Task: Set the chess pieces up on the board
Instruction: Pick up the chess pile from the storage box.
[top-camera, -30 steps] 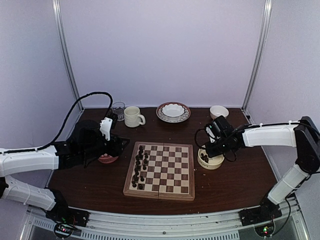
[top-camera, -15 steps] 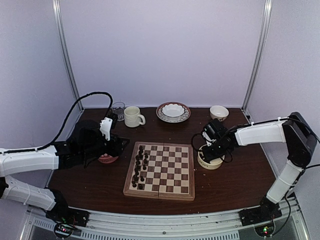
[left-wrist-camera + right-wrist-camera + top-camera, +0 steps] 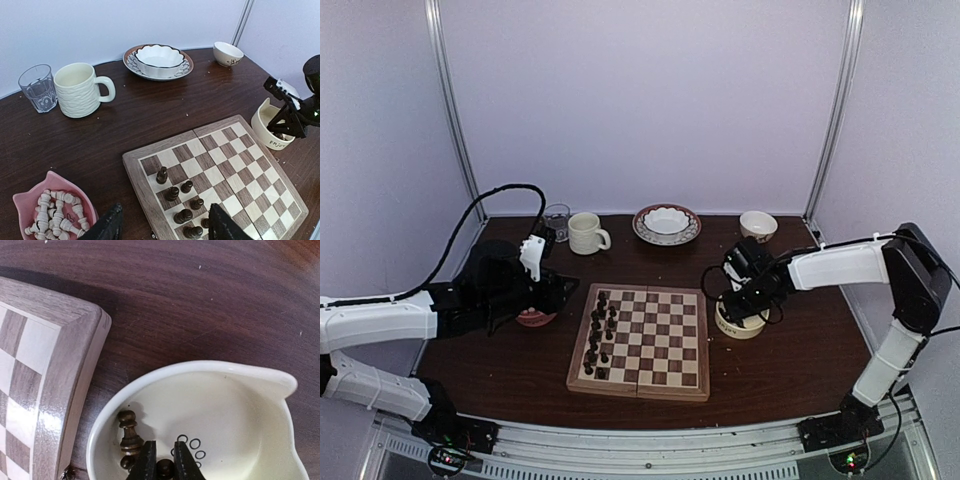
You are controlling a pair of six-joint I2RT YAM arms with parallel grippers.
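The board [image 3: 650,345] lies mid-table, with several dark chess pieces [image 3: 598,335] standing on its two left columns. My right gripper [image 3: 165,465] is down inside a cream bowl [image 3: 225,405] just right of the board. It is shut on the round head of a dark piece [image 3: 165,471]. Another dark piece [image 3: 129,432] lies beside the left finger. My left gripper [image 3: 165,212] hangs open over the board's [image 3: 225,170] left edge, nothing between its fingers. At its left is a pink bowl [image 3: 52,179] of cream pieces [image 3: 55,217].
Along the back stand a glass [image 3: 557,218], a cream mug [image 3: 586,233], a patterned plate [image 3: 642,232] holding a white bowl [image 3: 666,220], and a small bowl [image 3: 758,223]. The cream bowl [image 3: 742,322] nearly touches the board's right edge.
My right arm has lowered into the cream bowl, and its fingers have closed on a dark piece. The left arm has not moved.
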